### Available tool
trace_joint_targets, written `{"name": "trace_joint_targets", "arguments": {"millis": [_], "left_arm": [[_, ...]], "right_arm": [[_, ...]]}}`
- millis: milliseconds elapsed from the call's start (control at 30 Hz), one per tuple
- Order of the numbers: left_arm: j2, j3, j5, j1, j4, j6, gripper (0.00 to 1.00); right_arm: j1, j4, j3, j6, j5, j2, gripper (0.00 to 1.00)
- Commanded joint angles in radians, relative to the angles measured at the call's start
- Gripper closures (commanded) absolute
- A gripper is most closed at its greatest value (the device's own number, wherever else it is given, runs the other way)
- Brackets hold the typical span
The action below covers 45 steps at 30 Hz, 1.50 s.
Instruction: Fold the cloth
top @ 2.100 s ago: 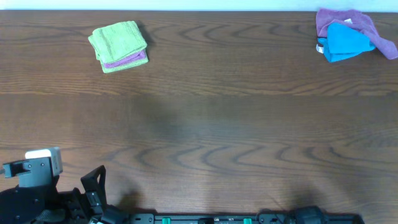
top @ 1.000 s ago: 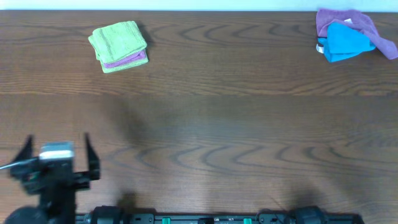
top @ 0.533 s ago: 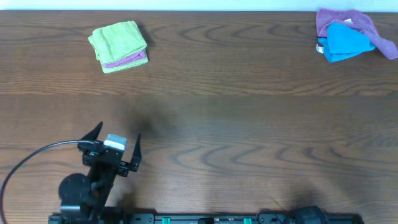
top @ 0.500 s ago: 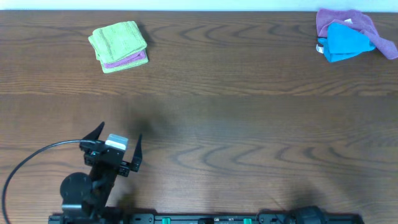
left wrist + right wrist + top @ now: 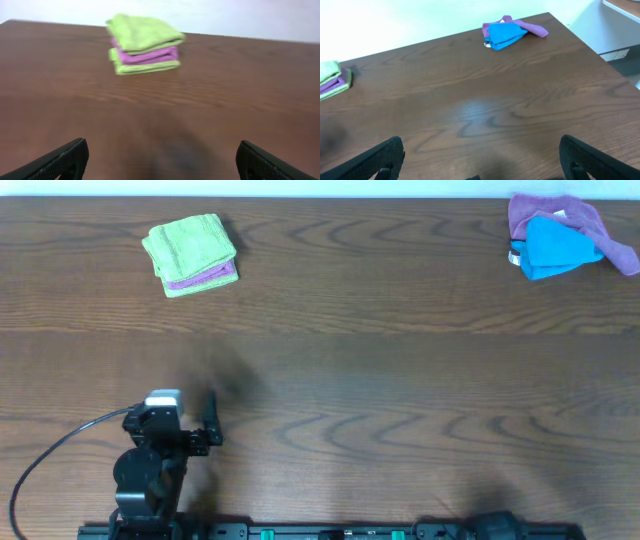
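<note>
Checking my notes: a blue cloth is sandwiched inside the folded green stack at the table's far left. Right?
Not quite. The layer inside the folded green stack is a purple cloth, not a blue one, as the left wrist view shows. The rest holds.

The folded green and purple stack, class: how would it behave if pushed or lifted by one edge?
The stack is likely floppy: soft rounded folds suggest it would droop and unfold. Low and flat, it should slide, not tip.
</note>
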Motion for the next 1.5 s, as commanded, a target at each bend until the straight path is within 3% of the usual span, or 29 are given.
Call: {"name": "trace_joint_targets", "arguments": {"millis": [0,367,1467], "left_arm": [[-0.021,-0.003,-0.116,0.007,-0.027,-0.084,0.05],[-0.137,-0.150,-0.140,0.007,0.003,-0.145,0.05],[-0.137,-0.148,-0.166,0.007,0.003,-0.106,0.05]], "right_arm": [[0.014,-0.001,0.000,-0.011,0.013,0.005,0.01],[0.014,-0.001,0.000,-0.011,0.013,0.005,0.01],[0.014,-0.001,0.000,-0.011,0.013,0.005,0.01]]}}
